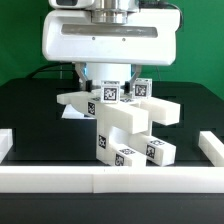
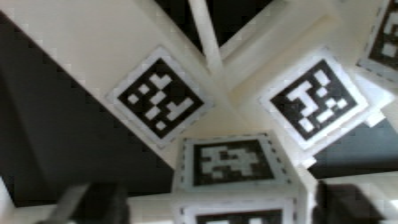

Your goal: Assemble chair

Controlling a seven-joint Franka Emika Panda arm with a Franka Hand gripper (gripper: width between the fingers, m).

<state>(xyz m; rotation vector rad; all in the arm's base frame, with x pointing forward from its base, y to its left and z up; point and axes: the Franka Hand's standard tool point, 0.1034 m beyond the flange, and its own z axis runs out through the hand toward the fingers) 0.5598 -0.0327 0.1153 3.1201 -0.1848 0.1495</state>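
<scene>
I see the chair (image 1: pixel 122 125) mid-table on the black surface, a stack of chunky white tagged blocks, partly assembled and lying down. One slab juts toward the exterior view's right and another toward its left. The white border rail (image 1: pixel 100 181) runs along the near edge.

The arm's white housing hangs directly over the stack. The gripper (image 1: pixel 106 80) is at the top blocks, partly hidden. In the wrist view the finger pads (image 2: pixel 80 203) sit either side of a tagged block (image 2: pixel 231 160), close to its faces. I cannot tell if they have contact; the jaws look partway in, grip unconfirmed.

Handling, my judgement: rigid plastic, light, smooth-faced, so slippery under pads. It will not crush. Best hold is across flat parallel faces of one block, squarely. The stack looks top-heavy, so a sideways nudge could tip it.
</scene>
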